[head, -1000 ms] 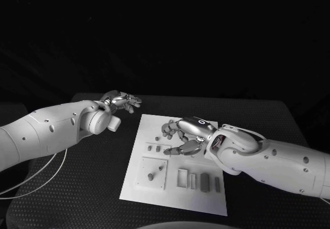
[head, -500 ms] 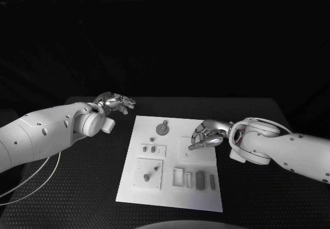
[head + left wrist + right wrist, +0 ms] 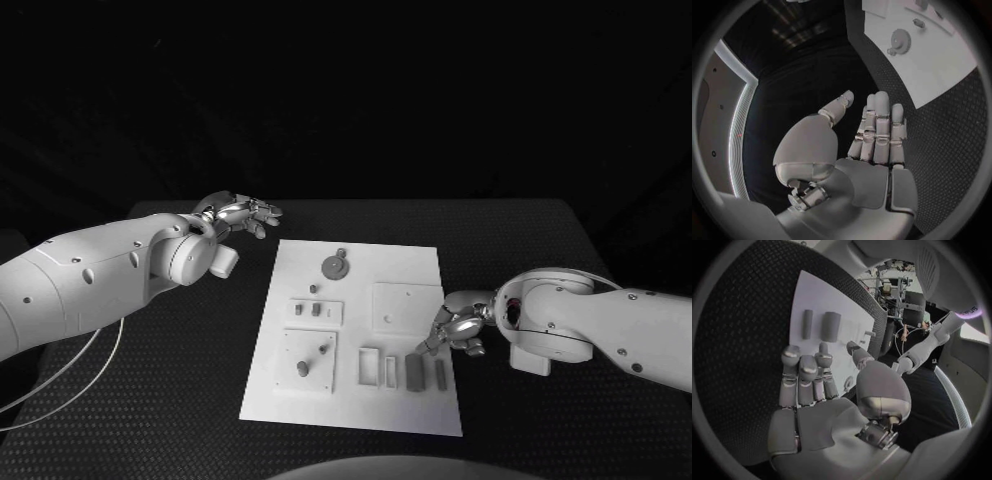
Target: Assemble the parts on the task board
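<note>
The right robot hand (image 3: 459, 330) sits at the right edge of the white task board (image 3: 397, 262), lower right of centre in the head view. It holds nothing; its fingers lie side by side and bent, as the right wrist view shows (image 3: 811, 390), with the thumb standing apart.

The nearest parts are two dark upright bars (image 3: 415, 372) in the board's bottom row, just below and to the left of that robot hand in the head view. Their long axes run up and down the frame, along the board's length. In the right wrist view the same bars (image 3: 830, 326) lie just past the fingertips, pointing roughly the way the fingers point. So the right robot hand is by far the nearer one, and a grasp would probably need the fingers to close across a bar's short width.

The left robot hand (image 3: 242, 213) hovers off the board's upper-left corner, over the dark tabletop (image 3: 519, 240), bare and loosely spread. The round gear (image 3: 336, 266) lies closest to it, yet well apart.

Whether the bars already sit in slots cannot be told.
</note>
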Available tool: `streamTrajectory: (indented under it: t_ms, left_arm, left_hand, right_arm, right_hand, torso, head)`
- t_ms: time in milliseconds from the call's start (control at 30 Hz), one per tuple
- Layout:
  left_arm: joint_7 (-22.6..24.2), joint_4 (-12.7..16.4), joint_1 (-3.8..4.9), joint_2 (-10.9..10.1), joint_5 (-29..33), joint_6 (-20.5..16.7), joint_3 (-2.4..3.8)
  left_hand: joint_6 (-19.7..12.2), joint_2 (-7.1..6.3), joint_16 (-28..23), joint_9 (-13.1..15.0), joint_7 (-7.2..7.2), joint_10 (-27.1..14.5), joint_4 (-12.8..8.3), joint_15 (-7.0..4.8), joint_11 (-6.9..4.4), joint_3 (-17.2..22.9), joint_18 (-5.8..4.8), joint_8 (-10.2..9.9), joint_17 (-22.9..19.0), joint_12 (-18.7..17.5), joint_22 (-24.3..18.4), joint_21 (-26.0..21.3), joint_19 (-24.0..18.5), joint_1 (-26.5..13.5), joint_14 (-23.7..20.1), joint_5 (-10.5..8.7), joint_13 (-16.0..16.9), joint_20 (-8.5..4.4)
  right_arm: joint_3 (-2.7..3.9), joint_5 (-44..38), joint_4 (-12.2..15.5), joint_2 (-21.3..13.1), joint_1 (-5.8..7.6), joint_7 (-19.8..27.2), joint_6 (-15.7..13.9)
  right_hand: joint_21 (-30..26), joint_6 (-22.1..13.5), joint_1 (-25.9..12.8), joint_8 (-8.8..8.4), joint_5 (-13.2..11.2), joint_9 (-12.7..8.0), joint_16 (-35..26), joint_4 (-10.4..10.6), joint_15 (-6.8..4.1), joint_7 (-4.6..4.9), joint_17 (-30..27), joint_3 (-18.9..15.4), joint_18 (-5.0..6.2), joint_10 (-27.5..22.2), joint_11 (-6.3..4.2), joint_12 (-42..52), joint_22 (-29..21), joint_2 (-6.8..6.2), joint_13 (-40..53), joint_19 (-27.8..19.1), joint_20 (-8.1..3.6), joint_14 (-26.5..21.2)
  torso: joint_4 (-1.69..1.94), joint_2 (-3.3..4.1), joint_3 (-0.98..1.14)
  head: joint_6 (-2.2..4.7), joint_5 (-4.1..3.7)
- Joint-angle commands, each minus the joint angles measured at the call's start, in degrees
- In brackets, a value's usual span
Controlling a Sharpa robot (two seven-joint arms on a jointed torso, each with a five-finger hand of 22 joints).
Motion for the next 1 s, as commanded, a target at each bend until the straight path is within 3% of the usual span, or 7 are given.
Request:
streamTrajectory:
  t_ms: [33, 300, 467, 700, 1000]
  left_arm:
    - [0.38, 0.27, -0.06, 0.05, 0.27, 0.9, 0.02]
    - [0.37, 0.36, -0.13, 0.07, 0.27, 1.07, 0.01]
    - [0.34, 0.37, -0.13, 0.07, 0.27, 1.15, 0.0]
    - [0.32, 0.66, -0.14, 0.0, 0.27, 1.32, 0.0]
    - [0.41, 0.74, -0.14, -0.06, 0.27, 1.12, 0.0]
  left_hand:
    - [0.0, -0.1, -0.34, -0.07, 0.23, -0.39, 0.28, -0.17, 0.11, -0.03, 0.19, 0.29, 0.1, 0.39, -0.09, 0.04, -0.6, -0.39, 0.11, -0.37, 0.1, -3.58]
    - [0.01, -0.07, -0.34, -0.08, 0.21, -0.41, 0.34, -0.17, 0.11, -0.03, 0.19, 0.31, 0.12, 0.42, -0.1, 0.04, -0.61, -0.43, 0.12, -0.37, 0.11, -3.58]
    - [0.03, -0.01, -0.34, -0.07, 0.17, -0.42, 0.39, -0.18, 0.11, -0.02, 0.19, 0.34, 0.14, 0.46, -0.11, 0.05, -0.62, -0.46, 0.12, -0.37, 0.12, -3.58]
    - [0.03, 0.0, -0.34, -0.08, 0.15, -0.44, 0.44, -0.17, 0.11, -0.04, 0.19, 0.35, 0.15, 0.48, -0.11, 0.05, -0.63, -0.51, 0.12, -0.37, 0.13, -3.57]
    - [0.0, 0.01, -0.35, -0.09, 0.15, -0.48, 0.53, -0.17, 0.11, -0.06, 0.2, 0.36, 0.19, 0.53, -0.13, 0.06, -0.65, -0.6, 0.12, -0.37, 0.14, -3.57]
  right_arm:
    - [-0.39, 1.76, 0.48, -0.26, 0.01, -4.72, 1.12]
    - [-1.1, 3.13, 0.72, 0.6, -0.03, -5.02, -0.03]
    - [-1.48, 3.13, 0.11, 1.66, -0.31, -5.1, -0.47]
    - [-1.68, 2.99, -0.19, 2.83, -1.76, -5.15, -1.16]
    - [-1.97, 1.88, -1.26, 4.49, -3.56, -5.16, -1.14]
  right_hand:
    - [0.37, 0.78, -0.7, -0.43, 1.42, 0.1, -0.46, -0.66, 0.04, -0.07, 0.41, -0.41, 2.78, 0.62, -0.06, 0.27, 0.71, 0.73, 0.15, 0.2, -0.65, 0.56]
    - [0.6, 1.31, -2.66, -1.0, 3.52, -0.1, -0.61, -1.79, -0.05, -0.16, 2.07, -1.33, 2.78, 0.99, -0.16, 0.23, 0.57, 1.66, 0.31, 0.23, -0.55, 1.4]
    - [0.72, 1.41, -4.07, -1.57, 2.16, -0.64, -0.7, -1.74, 0.12, -0.04, 2.82, -1.61, 2.78, 1.25, -0.01, 0.15, 0.54, 1.41, 0.32, 0.14, -0.39, 1.77]
    - [0.73, 0.87, -5.41, -2.61, 0.53, -1.58, -1.21, -1.54, 0.36, 0.25, 3.06, -1.4, 2.78, 1.23, 0.23, -0.05, 0.44, 0.57, 0.34, -0.05, -0.35, 1.72]
    - [0.71, 0.83, -5.84, -3.02, 0.09, -2.07, -1.66, -1.54, 0.48, 0.37, 3.01, -0.99, 2.78, 1.11, 0.35, -0.17, 0.37, 0.03, 0.38, -0.19, -0.32, 1.52]
  torso:
    - [0.0, -0.11, -0.13]
    - [0.08, -0.02, -0.16]
    - [0.13, 0.02, -0.19]
    - [0.07, 0.05, -0.15]
    - [0.04, 0.03, -0.1]
  head:
    - [-0.28, -0.29]
    - [-0.19, -0.54]
    - [-0.21, -0.54]
    - [-0.21, -0.2]
    - [-0.41, 0.09]
